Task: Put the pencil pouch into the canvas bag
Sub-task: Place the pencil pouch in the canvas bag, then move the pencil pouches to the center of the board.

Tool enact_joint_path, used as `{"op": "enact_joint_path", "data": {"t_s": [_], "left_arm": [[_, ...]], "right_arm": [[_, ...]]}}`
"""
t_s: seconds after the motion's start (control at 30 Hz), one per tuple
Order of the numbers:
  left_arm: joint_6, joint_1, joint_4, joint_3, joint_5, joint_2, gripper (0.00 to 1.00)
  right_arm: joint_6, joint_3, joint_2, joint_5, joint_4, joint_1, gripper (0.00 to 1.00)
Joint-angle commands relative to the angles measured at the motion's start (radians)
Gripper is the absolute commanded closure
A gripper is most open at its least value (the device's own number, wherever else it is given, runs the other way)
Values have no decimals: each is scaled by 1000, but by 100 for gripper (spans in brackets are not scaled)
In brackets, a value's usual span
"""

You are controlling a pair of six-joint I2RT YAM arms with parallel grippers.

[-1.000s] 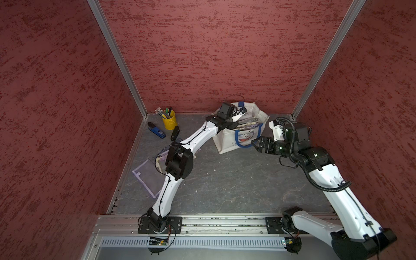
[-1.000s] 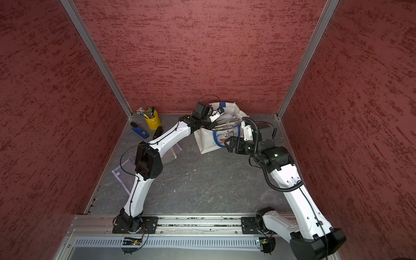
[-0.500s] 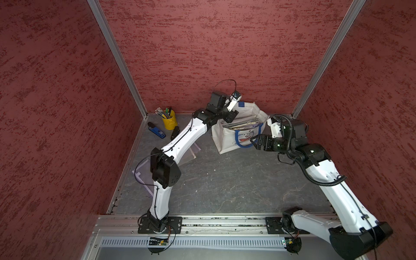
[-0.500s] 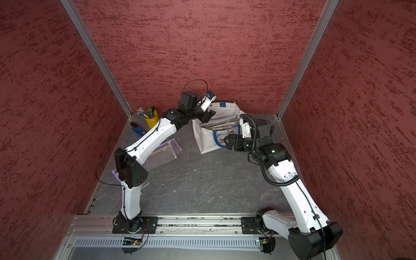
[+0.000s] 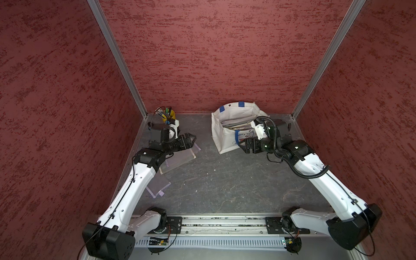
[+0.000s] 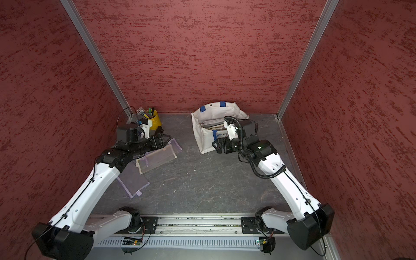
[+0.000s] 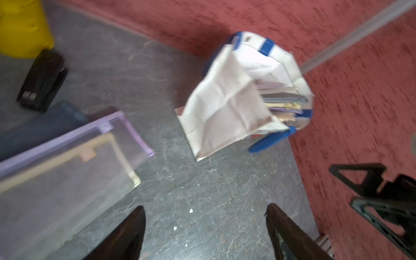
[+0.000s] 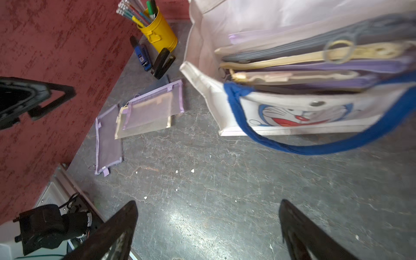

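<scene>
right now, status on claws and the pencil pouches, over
Left claw open, empty, by the flat purple mesh pouch. Right claw open, empty, beside the white canvas bag with blue handles. Bag upright, mouth open, other pouches inside.

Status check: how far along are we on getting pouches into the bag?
Done: several zip pouches stand inside the canvas bag. In hand: nothing; the left gripper is open and empty near the stacked pair, the right gripper open by the bag's front. Left: three on the table, a purple pouch atop a beige pouch, and a second purple pouch beside them.
</scene>
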Motion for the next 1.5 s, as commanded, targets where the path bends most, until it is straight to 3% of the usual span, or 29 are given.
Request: {"op": "enact_joint_path", "data": {"t_s": [0.0, 0.13, 0.33, 0.57, 0.67, 0.9, 1.27, 1.47], "left_arm": [[-73, 118, 50, -84, 62, 61, 16], [-65, 209, 142, -78, 94, 218, 15], [-17, 238, 210, 25, 75, 490, 14], [14, 138, 152, 96, -19, 666, 13], [-41, 79, 162, 48, -69, 684, 12], [-200, -51, 233, -49, -62, 695, 11], [-377, -342, 320, -213, -64, 561, 10], [-363, -360, 274, -195, 6, 456, 10]], "right_arm": [[-34, 55, 60, -33, 92, 90, 2], [28, 53, 107, -40, 177, 163, 1], [89, 30, 133, -15, 240, 231, 1], [97, 17, 116, 13, 234, 239, 1], [111, -1, 102, 26, 232, 240, 1], [109, -15, 90, 68, 222, 239, 1], [136, -62, 73, 71, 258, 237, 1], [143, -91, 33, 91, 241, 235, 1]]}}
